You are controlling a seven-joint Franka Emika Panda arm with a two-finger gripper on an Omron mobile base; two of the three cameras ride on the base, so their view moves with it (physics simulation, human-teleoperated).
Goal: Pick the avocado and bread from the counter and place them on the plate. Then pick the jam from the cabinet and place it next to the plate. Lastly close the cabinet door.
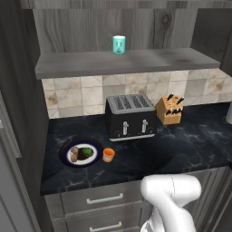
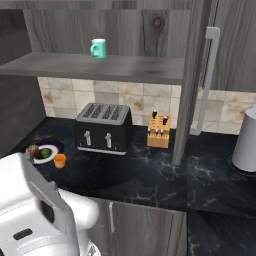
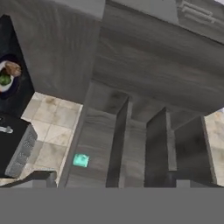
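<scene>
Counter (image 1: 181, 149): toaster (image 1: 130, 116) behind jam (image 1: 108, 155) (beside plate (image 1: 65, 147)).

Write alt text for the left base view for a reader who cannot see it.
On the black marble counter, a plate holds the bread and avocado, with the orange jam jar just beside it. Behind stand a black toaster and a knife block; a teal cup sits on the open cabinet shelf.

Glossy white rounded arm (image 1: 172, 195) below counter (image 1: 181, 149) edge; smooth bulbous casing, thin seam line.
</scene>
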